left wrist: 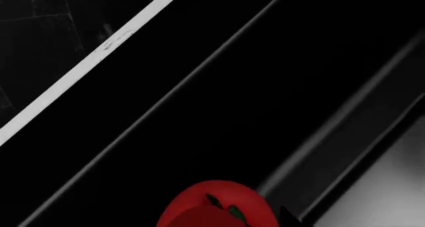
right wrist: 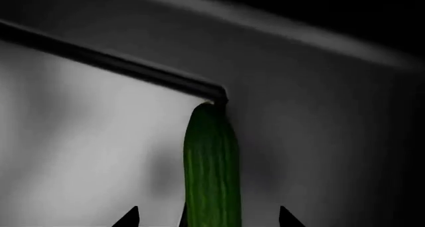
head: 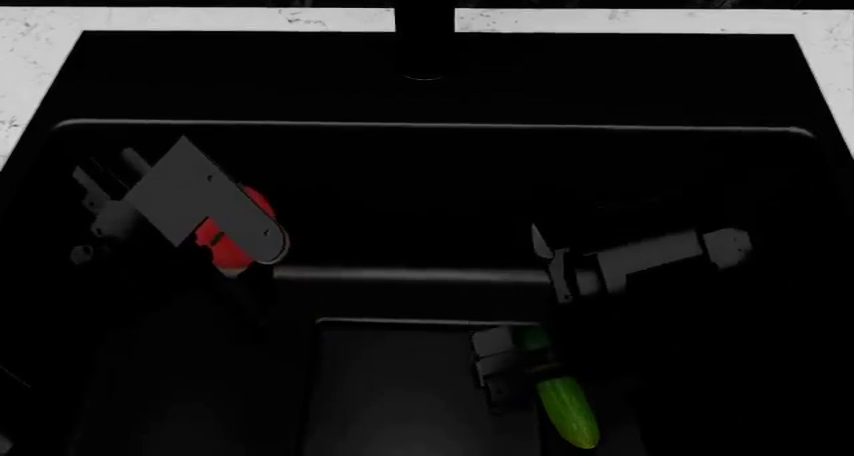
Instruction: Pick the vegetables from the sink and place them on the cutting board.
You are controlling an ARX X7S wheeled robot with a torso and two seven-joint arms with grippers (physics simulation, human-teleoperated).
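Note:
The red tomato (head: 218,242) with a dark green stem sits in my left gripper (head: 238,248), held over the left side of the black sink (head: 427,186). In the left wrist view the tomato (left wrist: 216,207) fills the space at the jaws, and one dark fingertip (left wrist: 289,218) shows beside it. The green cucumber (head: 567,411) lies on the sink floor at the front right. My right gripper (right wrist: 207,218) is open, with a finger on each side of the cucumber (right wrist: 211,162) and not touching it. The cutting board is out of view.
White marbled stone (head: 200,18) borders the sink at the back and left. A dark faucet (head: 424,36) stands at the back middle. A grey ridge (head: 400,274) crosses the basin, and a raised inner edge (right wrist: 119,65) ends at the cucumber's far tip.

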